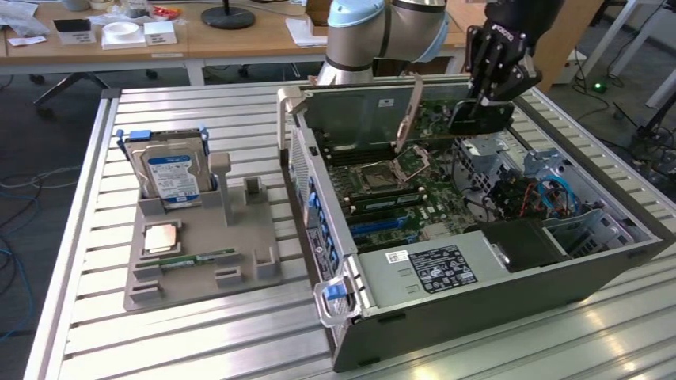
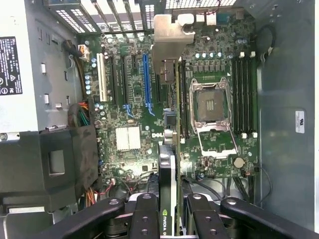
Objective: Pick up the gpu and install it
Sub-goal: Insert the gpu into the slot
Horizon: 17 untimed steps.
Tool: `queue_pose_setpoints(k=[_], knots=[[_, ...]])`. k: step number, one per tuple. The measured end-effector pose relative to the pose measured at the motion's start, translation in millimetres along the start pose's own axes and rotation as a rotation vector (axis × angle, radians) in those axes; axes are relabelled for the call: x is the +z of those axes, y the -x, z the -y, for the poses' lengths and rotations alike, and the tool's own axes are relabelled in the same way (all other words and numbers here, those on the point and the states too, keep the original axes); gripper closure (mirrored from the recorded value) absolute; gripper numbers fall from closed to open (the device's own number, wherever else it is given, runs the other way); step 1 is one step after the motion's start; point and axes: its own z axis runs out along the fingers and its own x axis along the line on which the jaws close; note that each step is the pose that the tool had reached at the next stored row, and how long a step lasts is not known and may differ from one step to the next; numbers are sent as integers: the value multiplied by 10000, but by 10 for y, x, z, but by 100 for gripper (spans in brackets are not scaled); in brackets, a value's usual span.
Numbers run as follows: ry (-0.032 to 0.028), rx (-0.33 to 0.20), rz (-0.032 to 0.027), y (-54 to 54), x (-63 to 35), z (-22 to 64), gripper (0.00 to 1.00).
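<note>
While your gripper [image 1: 488, 99] is clamped on the gpu [image 1: 480, 119], holding it edge-down just beneath the fingers [image 2: 144, 219] and above the motherboard [image 1: 407, 194] in the open computer case [image 1: 476, 289], expect it to handle as light and stiff but fragile. The safest hold looks to be its top edge, clear of its lower edge and the silvery bracket [image 2: 172, 35] ahead of the gripper.
</note>
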Motion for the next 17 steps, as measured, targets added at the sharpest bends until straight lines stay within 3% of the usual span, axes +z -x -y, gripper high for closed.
queue_pose_setpoints(k=[17], knots=[[-33, -58, 3, -4, 84, -40, 74]])
